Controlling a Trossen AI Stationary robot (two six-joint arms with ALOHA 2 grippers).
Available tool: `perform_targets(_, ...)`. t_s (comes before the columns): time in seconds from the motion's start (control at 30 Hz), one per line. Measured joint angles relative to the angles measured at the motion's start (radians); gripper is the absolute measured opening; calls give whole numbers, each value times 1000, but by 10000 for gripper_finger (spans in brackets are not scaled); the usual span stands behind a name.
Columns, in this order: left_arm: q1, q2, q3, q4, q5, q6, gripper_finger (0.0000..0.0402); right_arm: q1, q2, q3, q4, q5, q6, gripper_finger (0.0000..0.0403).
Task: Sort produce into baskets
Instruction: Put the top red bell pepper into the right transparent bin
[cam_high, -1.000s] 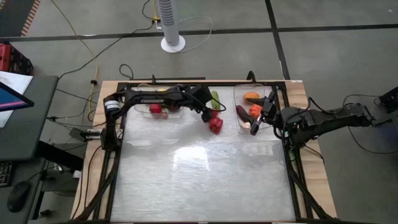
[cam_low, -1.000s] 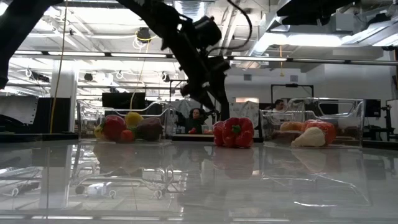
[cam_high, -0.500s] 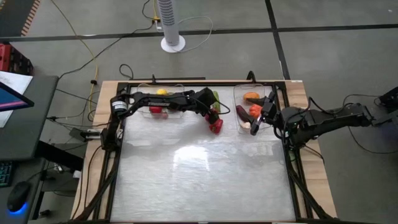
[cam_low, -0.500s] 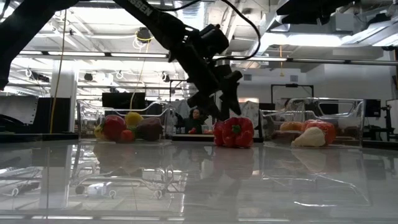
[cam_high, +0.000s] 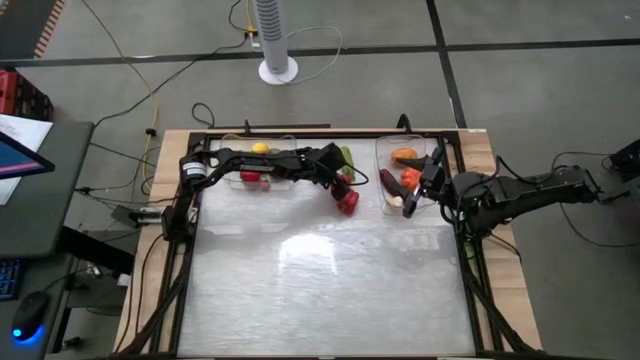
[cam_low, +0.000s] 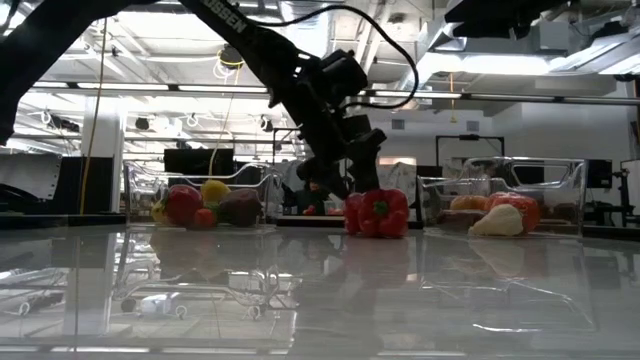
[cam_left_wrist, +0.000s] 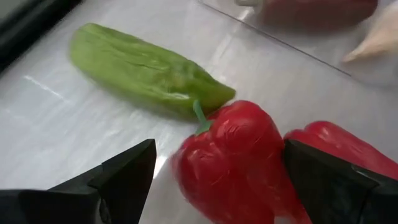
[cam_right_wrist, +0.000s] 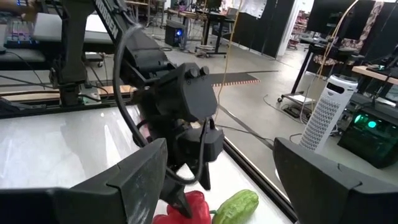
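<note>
While wide apart, left pincer (cam_left_wrist: 214, 180) straddles red pepper (cam_left_wrist: 233, 158), green vegetable (cam_left_wrist: 143, 68) beside.

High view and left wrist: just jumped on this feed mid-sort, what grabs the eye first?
The left gripper, fingers open, sits low over a red pepper on the table between the two baskets, with a green vegetable lying just behind it. The left basket and the right basket at the far edge already hold produce. The right gripper waits open high above the right basket.
</note>
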Motion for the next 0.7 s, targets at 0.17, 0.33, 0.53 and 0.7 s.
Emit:
perform_targets(0.17, -5, 34, 7, 23, 18, 5, 334, 0, 0, 0, 7, 0, 0, 319)
perform_targets(0.33, -6, 57, 8, 22, 27, 35, 334, 1, 0, 0, 2, 0, -1, 319)
perform_targets(0.53, -6, 47, 7, -6, 40, 82, 328, 0, 0, 0, -7, 0, -1, 319)
perform_targets(0.7, -6, 35, 34, -91, 47, 116, 288, -1, 0, 0, -9, 0, -1, 319)
